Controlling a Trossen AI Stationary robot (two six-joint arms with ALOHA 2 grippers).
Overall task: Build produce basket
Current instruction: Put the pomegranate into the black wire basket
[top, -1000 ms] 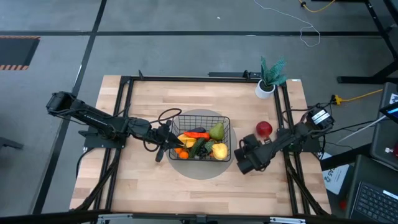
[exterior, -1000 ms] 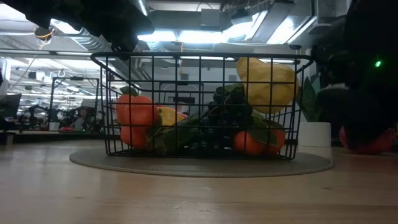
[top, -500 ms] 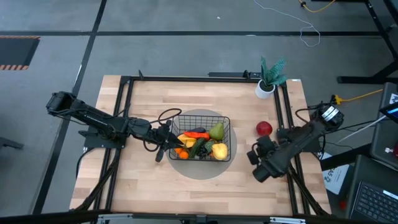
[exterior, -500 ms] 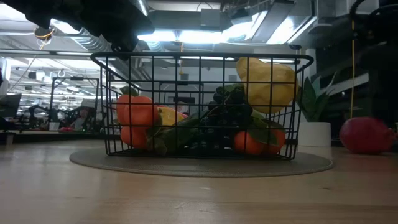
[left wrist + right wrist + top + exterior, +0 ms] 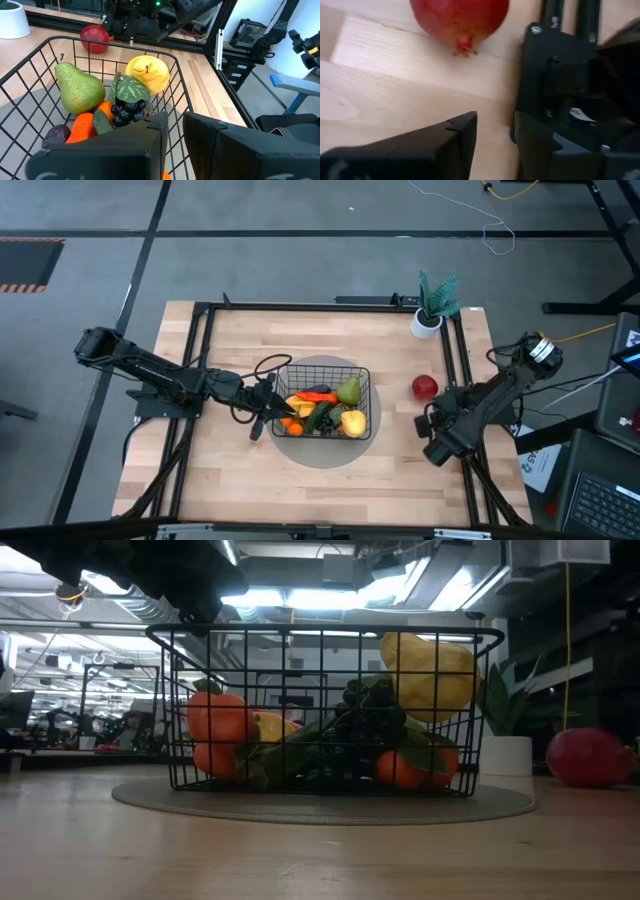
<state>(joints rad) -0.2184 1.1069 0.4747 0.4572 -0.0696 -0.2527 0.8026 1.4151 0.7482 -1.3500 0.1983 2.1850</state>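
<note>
The black wire basket [image 5: 366, 376] stands on a grey round mat [image 5: 322, 457] at the table's middle. It holds produce: a green pear [image 5: 75, 90], a yellow fruit [image 5: 147, 74], dark grapes [image 5: 126, 110] and orange pieces [image 5: 218, 718]. My left gripper [image 5: 267, 408] is above the basket's left side, nearly shut, holding nothing. A red fruit with a small crown [image 5: 425, 387] lies on the wood right of the basket. My right gripper [image 5: 433, 442] hangs open near the table's right edge, on the near side of the red fruit [image 5: 460, 20], with nothing between its fingers. My left gripper hovers above the basket's wire wall close to the near-left corner [image 5: 169, 107], coming in about level from the table's left. The narrow gap between the two fingers [image 5: 125, 145] is empty. The basket's bottom rests flat on the mat.
A teal potted plant in a white pot [image 5: 435, 305] stands at the far right corner. Black frame rails [image 5: 465, 380] run along the table's left and right sides. Bare wood lies on the near side of the mat [image 5: 320, 805].
My right gripper has drawn back from beside the basket toward the table's right edge, rising and turning as it went. It now leaves the red fruit in plain sight in the low view. The fruit and basket have stayed put.
</note>
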